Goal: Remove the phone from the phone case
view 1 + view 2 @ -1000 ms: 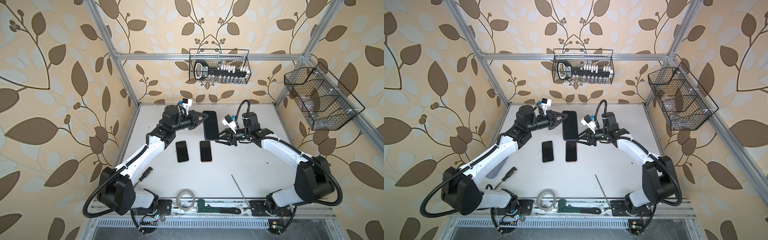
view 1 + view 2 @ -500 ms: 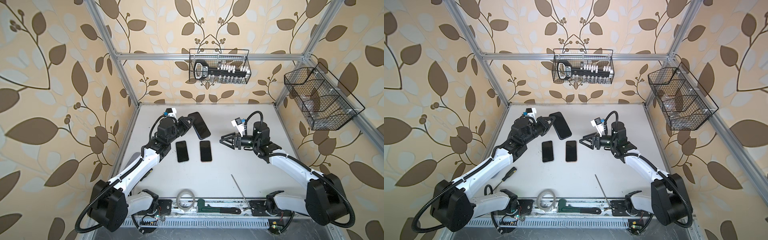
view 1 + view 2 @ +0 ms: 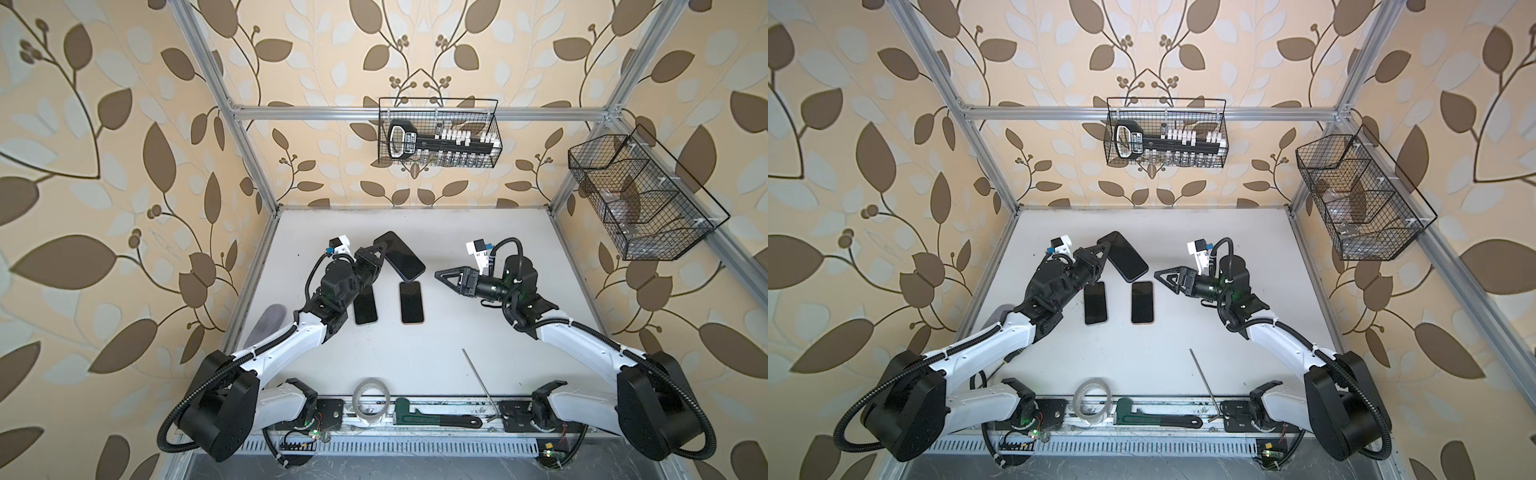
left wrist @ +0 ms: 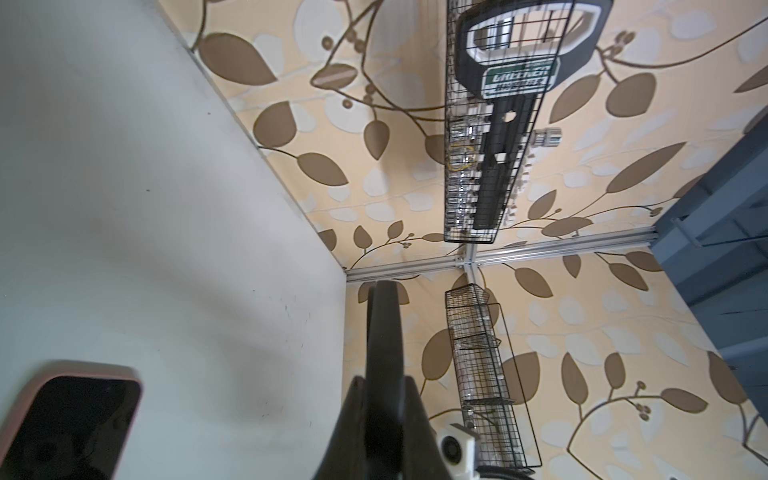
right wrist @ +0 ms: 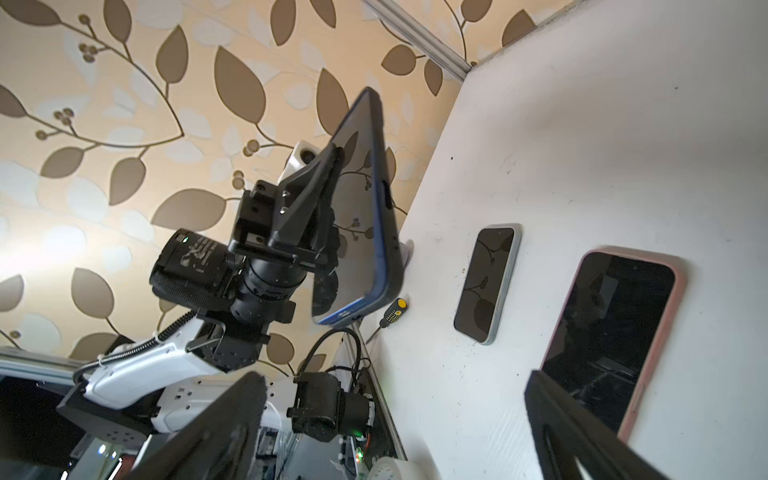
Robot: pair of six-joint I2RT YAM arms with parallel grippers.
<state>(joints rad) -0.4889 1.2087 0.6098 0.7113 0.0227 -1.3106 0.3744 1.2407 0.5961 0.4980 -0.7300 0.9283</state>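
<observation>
My left gripper (image 3: pixel 380 250) (image 3: pixel 1101 252) is shut on the long edge of a large dark phone (image 3: pixel 400 255) (image 3: pixel 1124 256), held tilted above the back of the white table (image 3: pixel 457 232). The right wrist view shows this phone (image 5: pixel 368 208) with a blue rim inside a dark phone case, and the left fingers (image 5: pixel 316 183) pinching it. In the left wrist view the gripper (image 4: pixel 384 386) clamps the phone's thin edge (image 4: pixel 384 328). My right gripper (image 3: pixel 442 278) (image 3: pixel 1162 277) (image 5: pixel 395 436) hovers open and empty, a short way to the phone's right.
Two more phones lie flat mid-table: a silver-edged one (image 3: pixel 365 309) (image 5: pixel 488 284) and a pink-cased one (image 3: pixel 411 302) (image 5: pixel 611 332) (image 4: pixel 70 424). A yellow-capped screwdriver (image 5: pixel 392 311) lies at the left edge. Tape roll (image 3: pixel 371 401), green wrench (image 3: pixel 436 419) and thin rod (image 3: pixel 480 378) lie in front. Wire baskets (image 3: pixel 438 133) (image 3: pixel 640 199) hang on the walls.
My right gripper has let go of the held phone, opened wide and drawn back to the right. The left arm has pulled the phone back to the left and turned it slantwise.
</observation>
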